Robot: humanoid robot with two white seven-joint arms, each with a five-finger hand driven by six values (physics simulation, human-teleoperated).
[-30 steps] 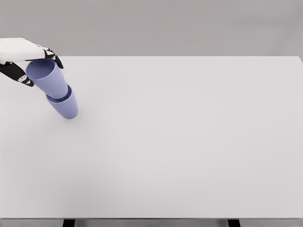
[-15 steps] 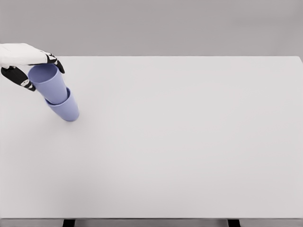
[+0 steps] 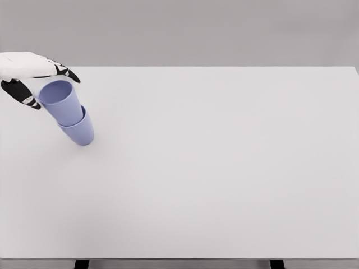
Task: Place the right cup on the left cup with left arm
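Observation:
Two lavender cups are nested near the table's far left. The upper cup [image 3: 60, 104] sits inside the lower cup [image 3: 80, 133], and both lean up and to the left. My left hand [image 3: 56, 91] hovers at the upper cup's rim, fingers [image 3: 67, 72] spread above it and thumb [image 3: 23, 94] off to the left. The hand looks open, with a small gap to the cup. The right arm is out of view.
The white table [image 3: 224, 168] fills the view, its left edge close to the cups and its front edge along the bottom of the picture. A plain grey wall stands behind.
The upper cup has slid down deeper into the lower cup. My left hand has stayed about in place and spread its fingers off the cup.

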